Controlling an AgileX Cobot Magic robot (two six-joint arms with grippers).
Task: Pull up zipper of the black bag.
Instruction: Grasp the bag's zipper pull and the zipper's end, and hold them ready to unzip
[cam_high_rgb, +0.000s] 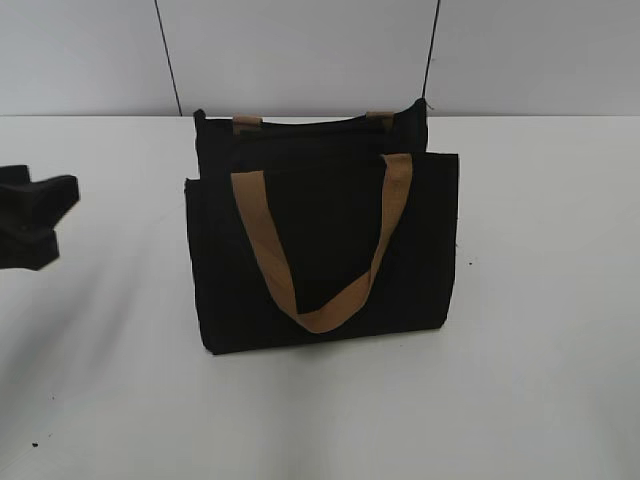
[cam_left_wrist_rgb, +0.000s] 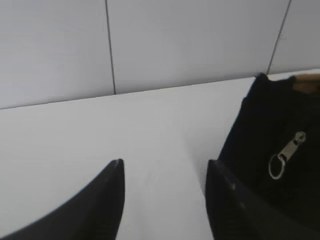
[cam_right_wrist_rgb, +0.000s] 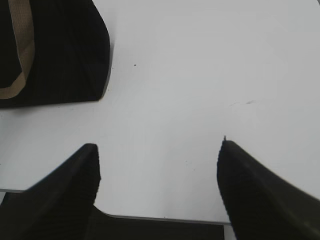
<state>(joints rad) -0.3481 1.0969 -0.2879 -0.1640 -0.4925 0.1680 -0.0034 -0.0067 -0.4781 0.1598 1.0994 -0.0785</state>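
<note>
The black bag (cam_high_rgb: 320, 250) stands upright in the middle of the white table, one tan strap hanging down its front. Its left end shows in the left wrist view (cam_left_wrist_rgb: 280, 145), where the silvery zipper pull (cam_left_wrist_rgb: 285, 154) with a ring hangs on the black side. My left gripper (cam_left_wrist_rgb: 164, 162) is open and empty, well above the table just left of the bag; it shows at the exterior view's left edge (cam_high_rgb: 40, 215). My right gripper (cam_right_wrist_rgb: 159, 145) is open and empty near the table's front edge, right of the bag's lower corner (cam_right_wrist_rgb: 60, 55). It is out of the exterior view.
A white wall with dark seams (cam_high_rgb: 168, 60) rises behind the table. The table's front edge (cam_right_wrist_rgb: 160, 218) lies under my right gripper. Bare tabletop (cam_high_rgb: 540, 300) lies right of the bag.
</note>
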